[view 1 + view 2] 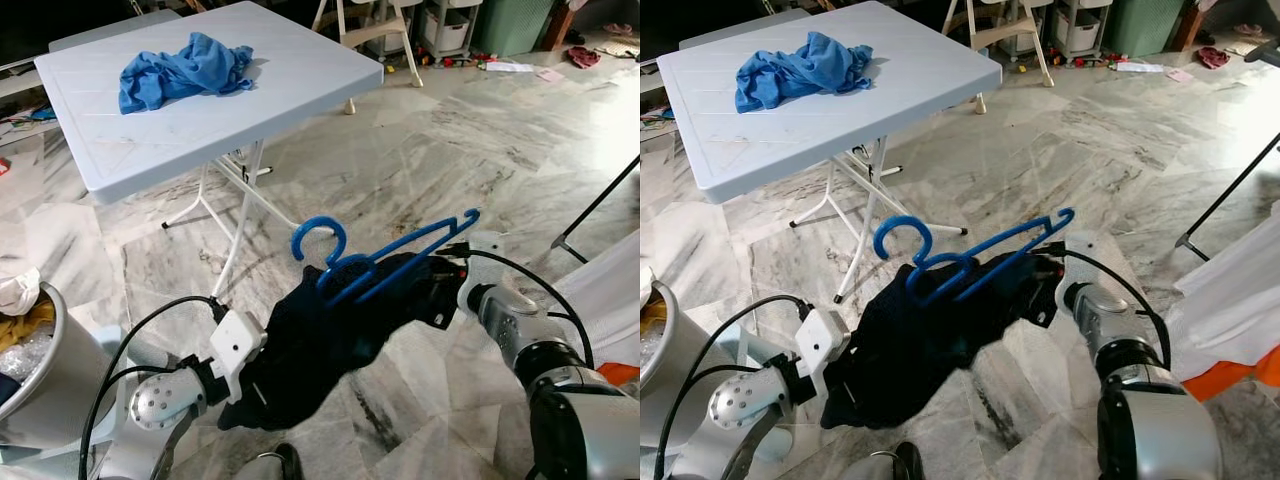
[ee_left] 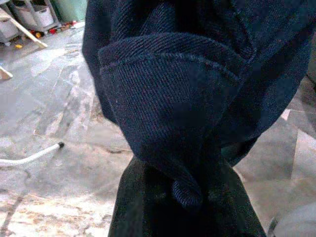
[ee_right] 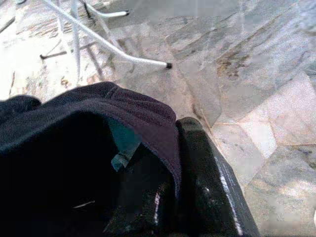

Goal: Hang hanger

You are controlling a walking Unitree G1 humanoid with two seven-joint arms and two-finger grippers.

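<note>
Two grippers hold one dark garment (image 1: 320, 345) between them, the left gripper (image 1: 245, 395) clamped on its lower hem, the right gripper (image 1: 435, 285) pinching its upper edge, with the blue hanger (image 1: 385, 255) just above and a blue cloth (image 1: 185, 68) on the white table (image 1: 300, 70) beyond.
</note>
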